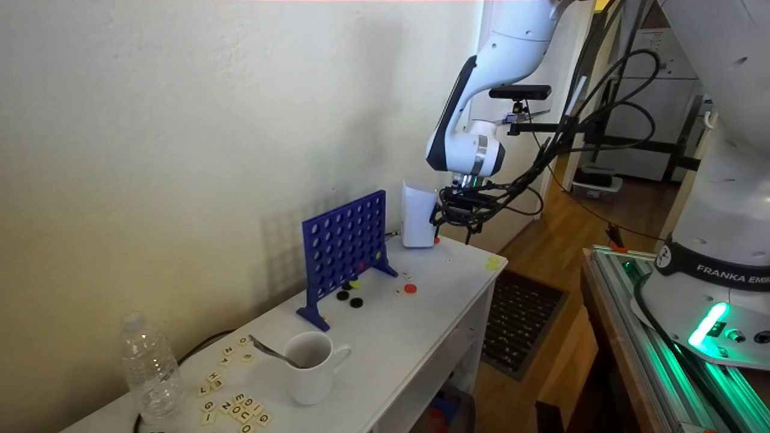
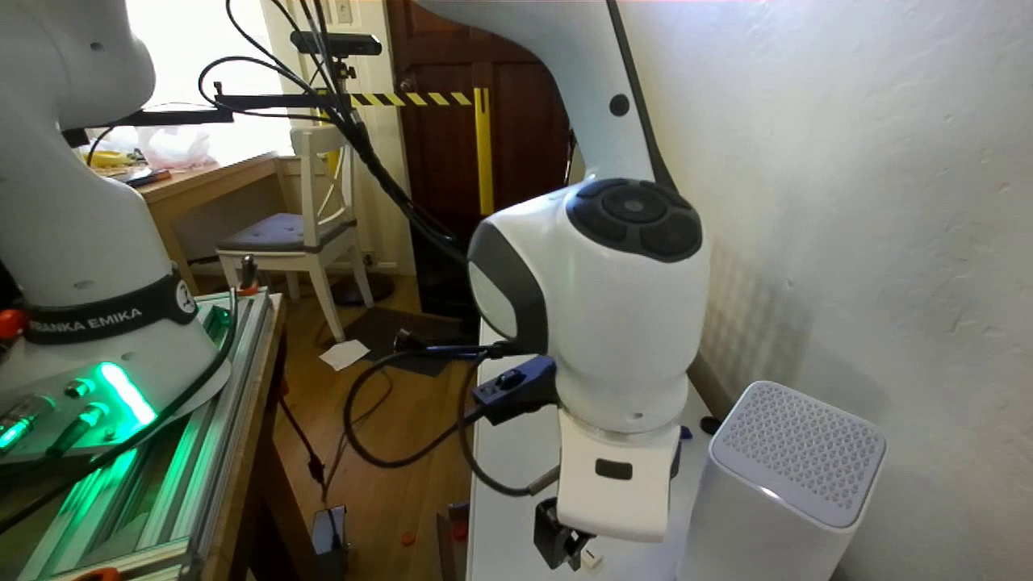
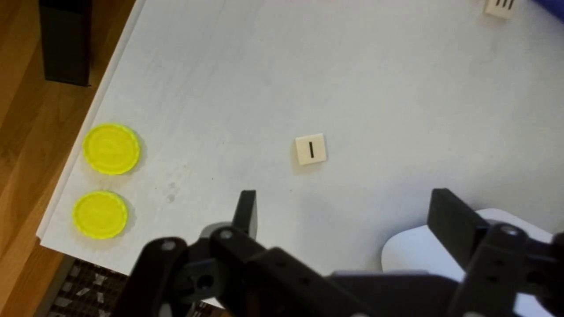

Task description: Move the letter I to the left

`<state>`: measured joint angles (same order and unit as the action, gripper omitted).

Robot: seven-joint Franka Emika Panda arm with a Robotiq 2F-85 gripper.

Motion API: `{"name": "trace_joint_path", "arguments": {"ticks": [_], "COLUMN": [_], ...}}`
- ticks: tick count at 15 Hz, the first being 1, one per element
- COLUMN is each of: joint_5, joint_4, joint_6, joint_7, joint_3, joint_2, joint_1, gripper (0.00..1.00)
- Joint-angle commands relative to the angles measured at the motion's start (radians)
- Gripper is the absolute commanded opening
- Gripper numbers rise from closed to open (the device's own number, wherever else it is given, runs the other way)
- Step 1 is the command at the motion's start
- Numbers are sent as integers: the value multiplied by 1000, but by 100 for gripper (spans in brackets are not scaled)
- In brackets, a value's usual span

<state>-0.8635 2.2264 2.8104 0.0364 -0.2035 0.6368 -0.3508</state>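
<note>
One I tile (image 3: 311, 149) is lying at eleven o'clock from your gripper (image 3: 346, 213) in the wrist view, its stroke (image 3: 311, 150) pointing near twelve; wide-parted fingers (image 3: 246, 213) are holding nothing.

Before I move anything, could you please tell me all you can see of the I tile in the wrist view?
The I tile is a small, squarish cream piece, plastic by its look, bearing one black stroke. It lies flat and face up on the white table, slightly turned, with a faint shadow beside it. In that view two yellow discs lie apart to its left. Only the table touches it; the open gripper stands clear.
</note>
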Motion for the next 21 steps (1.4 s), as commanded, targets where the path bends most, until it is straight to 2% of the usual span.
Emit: {"name": "trace_joint_path", "arguments": {"ticks": [1, 15, 18, 19, 20, 21], "joint_5": [15, 44, 76, 87, 100, 112], "joint_4": [-61, -77, -92, -96, -101, -105], "joint_6": [12, 35, 38, 35, 34, 35], "joint_7": [9, 78, 104, 110, 120, 127], "joint_3": [30, 16, -1, -3, -6, -8], "joint_2": [64, 135, 158, 162, 167, 172], "joint_1": [-27, 20, 38, 39, 41, 42], "gripper": [100, 99, 91, 85, 85, 77]}}
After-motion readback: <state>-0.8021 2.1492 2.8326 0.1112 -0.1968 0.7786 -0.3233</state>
